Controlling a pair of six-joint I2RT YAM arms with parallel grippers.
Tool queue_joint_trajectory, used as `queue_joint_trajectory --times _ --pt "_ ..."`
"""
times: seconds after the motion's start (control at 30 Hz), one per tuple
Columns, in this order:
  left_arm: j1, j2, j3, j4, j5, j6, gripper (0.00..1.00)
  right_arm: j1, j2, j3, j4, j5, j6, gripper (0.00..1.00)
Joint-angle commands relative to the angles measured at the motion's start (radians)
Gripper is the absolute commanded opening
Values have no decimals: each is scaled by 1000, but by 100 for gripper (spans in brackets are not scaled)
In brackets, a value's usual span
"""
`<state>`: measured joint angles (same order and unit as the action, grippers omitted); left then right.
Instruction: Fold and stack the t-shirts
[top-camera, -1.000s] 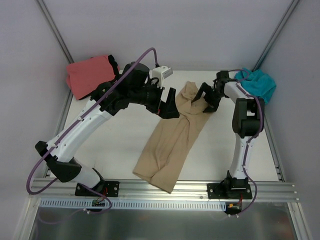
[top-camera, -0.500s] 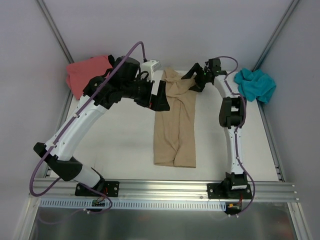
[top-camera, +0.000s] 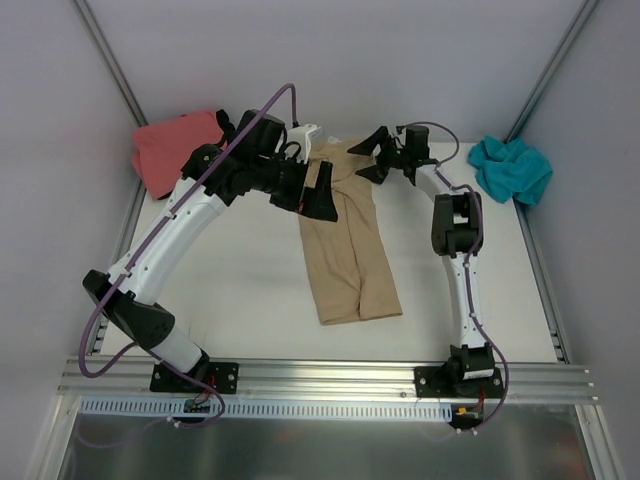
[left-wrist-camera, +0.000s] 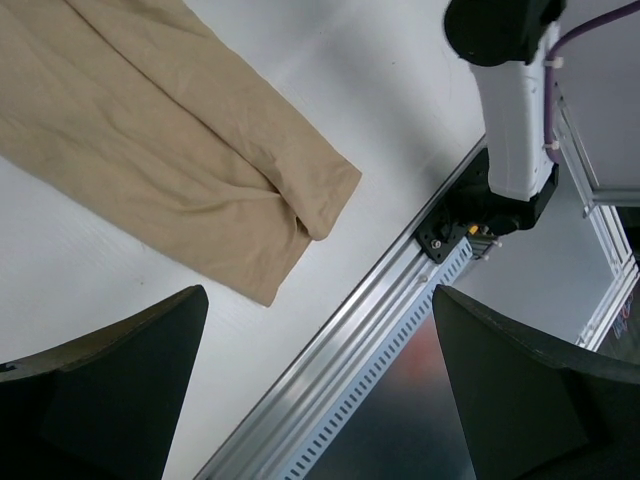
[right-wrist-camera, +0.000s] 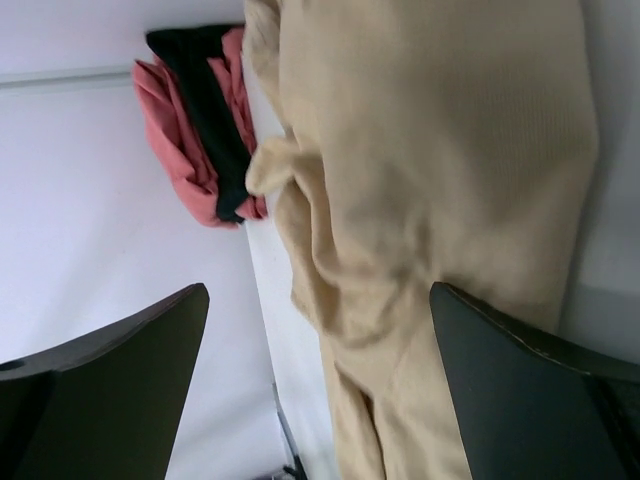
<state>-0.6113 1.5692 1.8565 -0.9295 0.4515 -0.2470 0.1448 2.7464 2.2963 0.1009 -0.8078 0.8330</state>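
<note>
The tan t-shirt (top-camera: 350, 250) lies folded into a long strip on the white table (top-camera: 230, 290), running from the back wall toward the near rail. My left gripper (top-camera: 322, 198) hovers at its upper left edge. In the left wrist view this gripper (left-wrist-camera: 320, 400) is open and empty, with the shirt's near end (left-wrist-camera: 180, 140) ahead of it. My right gripper (top-camera: 366, 160) is over the shirt's far end. In the right wrist view it (right-wrist-camera: 320, 400) is open, its fingers wide apart over the tan cloth (right-wrist-camera: 430, 200). The coral-pink t-shirt (top-camera: 172, 150) and black t-shirt (top-camera: 228, 125) lie at the back left, the teal t-shirt (top-camera: 512, 168) at the back right.
The metal rail (top-camera: 330, 375) runs along the near edge; it also shows in the left wrist view (left-wrist-camera: 380, 330) with the right arm's base (left-wrist-camera: 505, 130). Grey walls close the back and sides. The coral (right-wrist-camera: 175, 120) and black (right-wrist-camera: 205, 90) shirts show in the right wrist view.
Both grippers moved left and toward the back wall, as did the shirt's far end. The strip swung from a slant to nearly straight, its near end shifting right.
</note>
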Motion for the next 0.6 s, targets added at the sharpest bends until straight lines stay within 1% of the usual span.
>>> queue_joint_trajectory --times 0.0,0.07,0.1,0.13,0.17,0.2,0.23,0.27,0.3,0.33,0.37,0.4,0.43,0.5,0.53,0.57 --pt "18 0 -16 20 53 34 99 -25 -300 -134 -70 24 -183 100" --pt "22 -11 -52 75 50 25 99 -39 -390 -162 -166 39 -271 99" --pt "21 -17 -69 96 41 20 99 -42 -434 -181 -250 57 -350 99" --pt "22 -34 -119 124 30 11 99 -45 -514 -187 -289 67 -391 100" --pt "24 -46 -147 151 6 -4 99 -50 -552 -189 -387 100 -431 99" --pt "24 -57 -178 205 -6 -12 99 -53 -591 -192 -430 117 -466 99" --pt "25 -76 -239 228 -22 -21 99 -54 -629 -216 -460 133 -512 100" --pt "30 -86 -273 248 -42 -50 99 -56 -701 -234 -527 143 -535 99" --pt "47 -100 -351 298 -33 -64 99 -56 -737 -251 -571 175 -557 99" --pt "64 -106 -393 325 -13 -89 99 -56 -769 -309 -605 183 -601 99" --pt "82 -113 -436 362 15 -159 99 -54 -836 -352 -669 193 -627 99" --pt "115 -126 -489 409 63 -197 99 -54 -872 -404 -699 232 -650 99" --pt "126 -158 -608 520 68 -281 99 -59 -945 -540 -720 252 -679 99" --pt "145 -182 -719 611 82 -355 99 -63 -1022 -694 -721 274 -686 100" --pt "159 -195 -818 691 105 -426 99 -68 -1057 -768 -724 285 -683 99" --pt "162 -196 -859 725 119 -454 99 -71 -1123 -916 -710 297 -680 99"
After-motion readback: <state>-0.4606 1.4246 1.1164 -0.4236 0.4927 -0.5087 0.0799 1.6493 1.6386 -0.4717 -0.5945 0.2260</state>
